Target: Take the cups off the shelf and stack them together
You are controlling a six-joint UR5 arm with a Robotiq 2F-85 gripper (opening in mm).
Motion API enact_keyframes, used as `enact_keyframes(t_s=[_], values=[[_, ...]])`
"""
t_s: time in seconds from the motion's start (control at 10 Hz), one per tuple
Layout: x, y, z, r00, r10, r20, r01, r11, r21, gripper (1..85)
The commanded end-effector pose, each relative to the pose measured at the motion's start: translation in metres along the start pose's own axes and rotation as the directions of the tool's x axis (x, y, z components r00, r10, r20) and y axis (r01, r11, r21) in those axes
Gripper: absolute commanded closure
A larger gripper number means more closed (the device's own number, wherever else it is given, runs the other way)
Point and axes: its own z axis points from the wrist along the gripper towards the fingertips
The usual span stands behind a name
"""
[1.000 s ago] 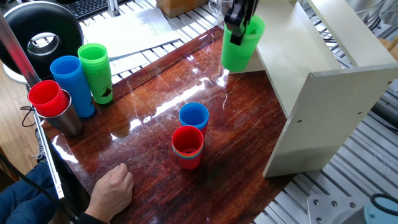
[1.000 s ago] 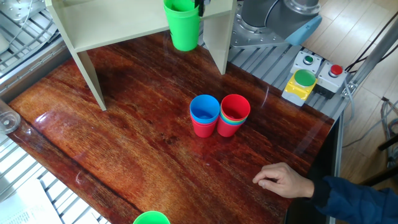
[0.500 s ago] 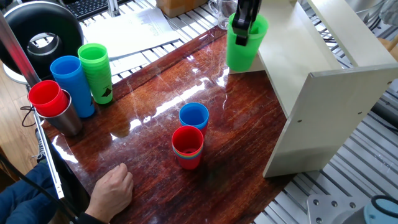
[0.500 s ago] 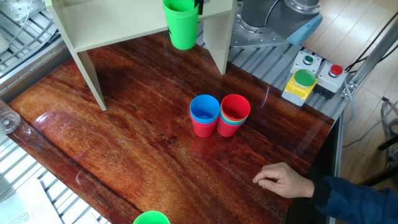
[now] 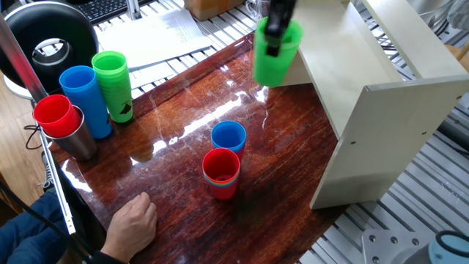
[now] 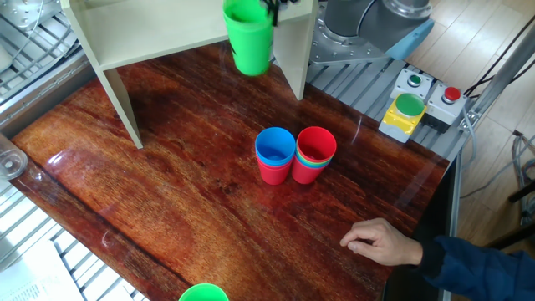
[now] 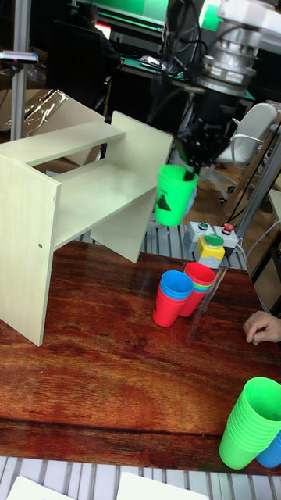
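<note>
Pincer [image 7: 190,169]: clamps rim of smooth green plastic cup with black logo [image 7: 174,196], airborne beside cream wooden shelf [image 7: 78,195].
Nearby: red-and-blue cup stacks [image 6: 294,155]; person's hand [image 6: 380,242].
Surface: glossy dark wooden bench [image 6: 184,201].

Robotics lab, dark wooden table [image 6: 167,192] on an aluminium-slat bench [image 5: 410,220], button box [image 6: 414,100] with green and red push-buttons, office chair [image 7: 250,129], green-lit screens [image 7: 148,9], keyboard [image 5: 102,7]

Arm reaches down from above, end effector [image 7: 190,173] raised over table, fingers clamped, gripping a load
</note>
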Motion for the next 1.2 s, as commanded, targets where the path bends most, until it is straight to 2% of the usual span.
enact_keyframes(t_s=[0.0, 0.1, 0.2, 0.4, 0.5, 0.8, 1.1], values=[[-0.031, 0.030, 0.017, 1.000, 0.004, -0.014, -0.005, 1.000, -0.023, 84.3], [-0.034, 0.033, 0.027, 1.000, -0.001, -0.031, 0.000, 1.000, -0.021, 84.3], [-0.031, 0.032, 0.039, 0.998, -0.004, -0.067, 0.003, 1.000, -0.015, 84.3], [-0.036, 0.033, 0.067, 0.996, -0.009, -0.091, 0.009, 1.000, 0.001, 84.3], [-0.036, 0.039, 0.081, 0.994, -0.012, -0.106, 0.011, 1.000, -0.008, 84.3], [-0.037, 0.048, 0.121, 0.995, -0.001, -0.097, 0.001, 1.000, -0.002, 84.3], [-0.040, 0.044, 0.145, 0.996, -0.019, -0.088, 0.021, 1.000, 0.017, 84.3]])
